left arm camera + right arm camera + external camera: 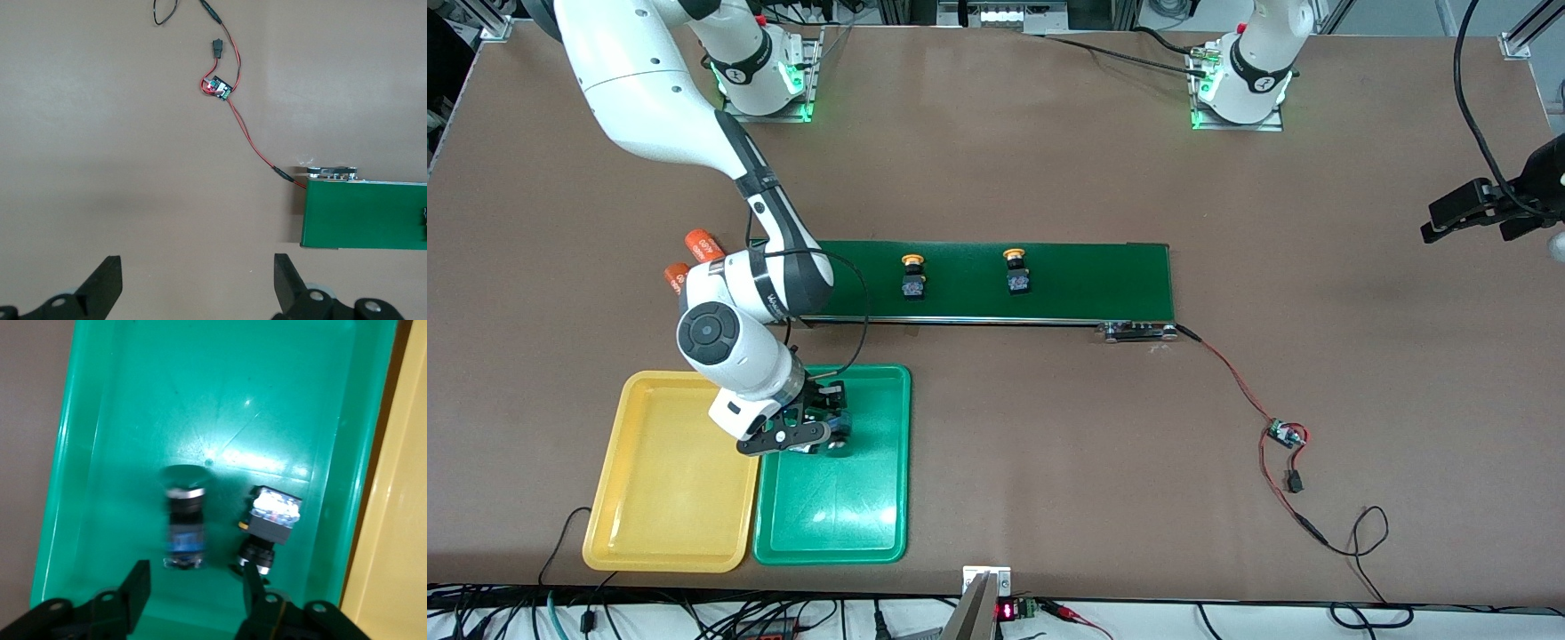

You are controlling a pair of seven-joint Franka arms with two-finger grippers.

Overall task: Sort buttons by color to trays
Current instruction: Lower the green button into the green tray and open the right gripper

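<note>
My right gripper (818, 431) (193, 587) is open low over the green tray (871, 533) (87, 453), at the tray's end nearer the conveyor. Two buttons lie in this tray just off my fingertips. One button (185, 523) lies on its side with a dark green cap, in line with the gap between my fingers. The other button (270, 520) lies beside one finger (250, 587). In the front view my gripper hides most of them. Two yellow-capped buttons (912, 276) (1016, 271) lie on the conveyor. The yellow tray (667, 480) holds nothing. My left gripper (1440, 220) (197, 283) waits open and high over bare table.
The long dark-green conveyor belt (1067, 280) (363, 213) lies across the middle of the table. Two orange cylinders (704, 244) (676, 277) lie at its end toward the right arm. A small circuit board (1285, 436) (219, 88) with red wires lies toward the left arm's end.
</note>
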